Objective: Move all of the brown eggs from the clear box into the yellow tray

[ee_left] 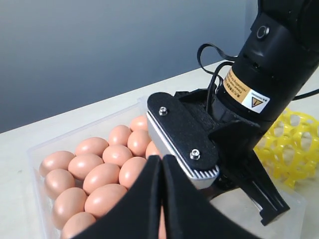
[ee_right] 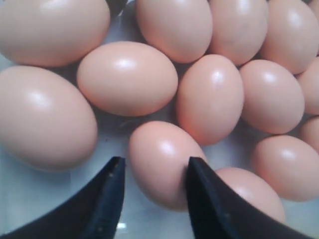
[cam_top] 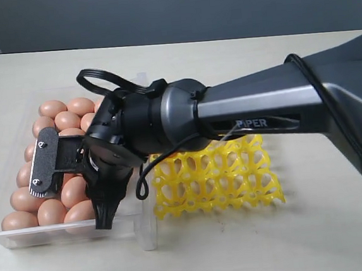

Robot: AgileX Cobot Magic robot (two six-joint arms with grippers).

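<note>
Table, packed eggs (tray beside)

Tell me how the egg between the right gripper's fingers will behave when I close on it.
The egg looks smooth and glossy, so it may slip between the right gripper's tapered fingers. Rounded and loose on the clear box floor, it would likely roll into neighbouring eggs if pushed off-centre. Being an egg, probably fragile; squeeze gently.
</note>
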